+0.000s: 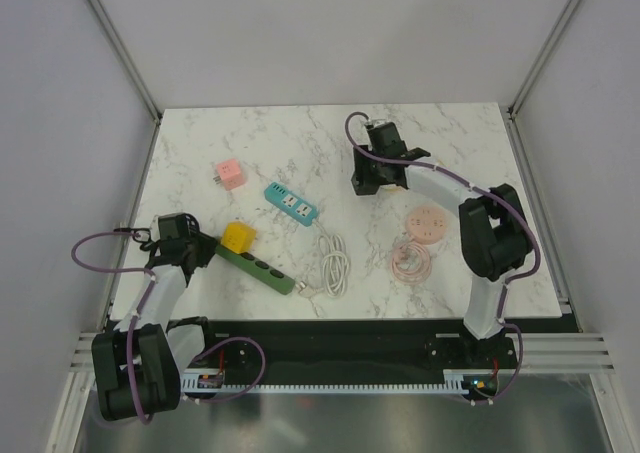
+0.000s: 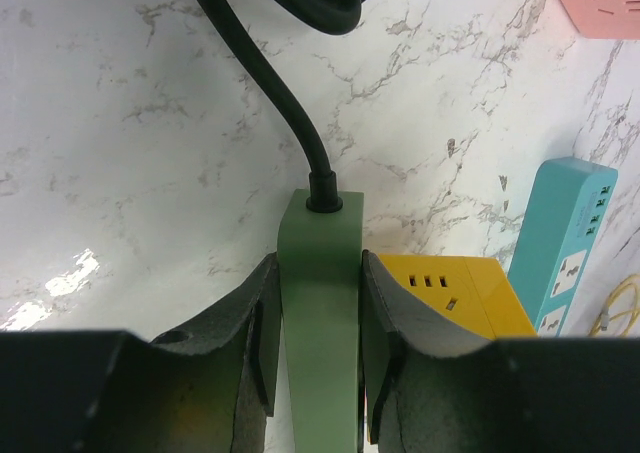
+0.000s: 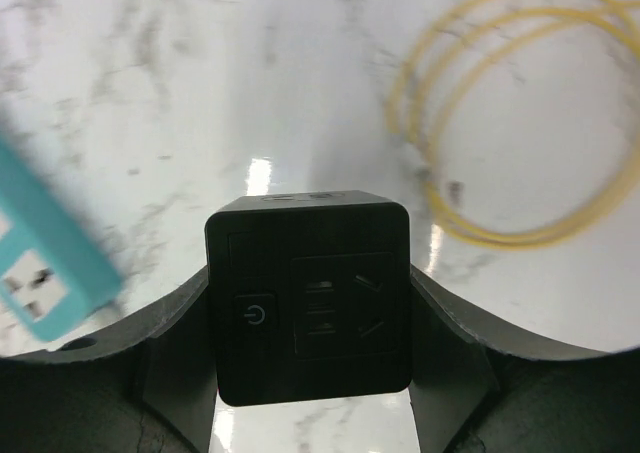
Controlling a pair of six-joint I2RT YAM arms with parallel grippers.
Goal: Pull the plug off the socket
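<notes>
Two grips set: left tool (image 2: pixel 318 323) pinched on the cord end of the long matte green plastic power strip (image 2: pixel 320 263), flat on the glossy white marble-look worktop (image 1: pixel 300 133), boxy yellow plastic cube adapter (image 2: pixel 450 288) seated on it close by. Further right, right tool (image 3: pixel 310 353) pinching the smooth, square-edged black plastic cube plug (image 3: pixel 308 273) by its sides, well apart from the strip. Judged nearly done: apparently unplugged already, only setting both down left.

The table (image 1: pixel 250 133) is left open along the upper edge of the frame. The centre is barred by the teal power strip (image 1: pixel 291 204), the green power strip (image 1: pixel 262 268) and the white cable (image 1: pixel 334 263); a narrow lane is left between cable and round pink socket (image 1: pixel 425 224).
</notes>
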